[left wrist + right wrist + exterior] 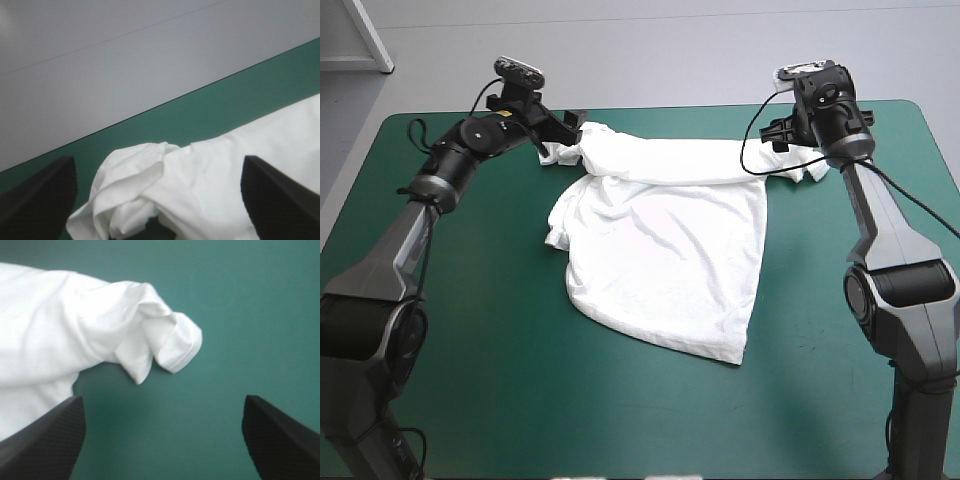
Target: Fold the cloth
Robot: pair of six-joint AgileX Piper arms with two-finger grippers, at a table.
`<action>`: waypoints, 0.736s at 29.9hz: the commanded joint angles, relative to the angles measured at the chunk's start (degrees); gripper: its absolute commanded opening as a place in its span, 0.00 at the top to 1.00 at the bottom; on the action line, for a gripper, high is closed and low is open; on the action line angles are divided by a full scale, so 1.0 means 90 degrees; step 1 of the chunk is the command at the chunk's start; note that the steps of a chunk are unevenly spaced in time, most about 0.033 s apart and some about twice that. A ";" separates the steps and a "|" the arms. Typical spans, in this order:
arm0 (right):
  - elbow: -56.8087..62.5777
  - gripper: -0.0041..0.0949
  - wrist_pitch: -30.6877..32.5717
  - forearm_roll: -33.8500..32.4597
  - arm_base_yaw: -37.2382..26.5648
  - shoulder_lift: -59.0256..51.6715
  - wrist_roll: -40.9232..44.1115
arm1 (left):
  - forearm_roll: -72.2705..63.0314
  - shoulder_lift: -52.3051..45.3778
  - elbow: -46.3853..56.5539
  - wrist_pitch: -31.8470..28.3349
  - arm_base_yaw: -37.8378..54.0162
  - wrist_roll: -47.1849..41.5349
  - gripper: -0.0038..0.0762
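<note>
Presently judged at the laying-out step; no fold made yet; noted T-shirt (660, 260) lying rumpled on the table (520, 400), shoulders along the far edge, hem toward the middle; found left gripper (567, 127) released, fingers apart over the bunched sleeve (130, 190) near the far-left corner; found right gripper (785, 140) likewise released, just short of the other sleeve (170, 345) toward the far-right corner; next, probably: leave both sleeves, move right gripper to the shirt's near right side, pull taut, then fold.
</note>
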 commanded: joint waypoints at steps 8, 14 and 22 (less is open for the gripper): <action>0.2088 0.25 0.0205 0.2005 0.0236 -0.2672 -0.0360 | 0.3935 -0.1611 -0.0183 0.3925 0.0213 -0.4023 0.21; 0.4558 0.25 -0.0211 0.1805 0.1237 -0.4320 0.0011 | 0.3809 -0.1669 0.0181 0.4363 0.0213 -0.4079 0.22; 0.6707 0.25 -0.0703 0.1665 0.2271 -0.5472 0.0888 | 0.3096 -0.1495 0.0413 0.4011 0.0169 -0.3942 0.25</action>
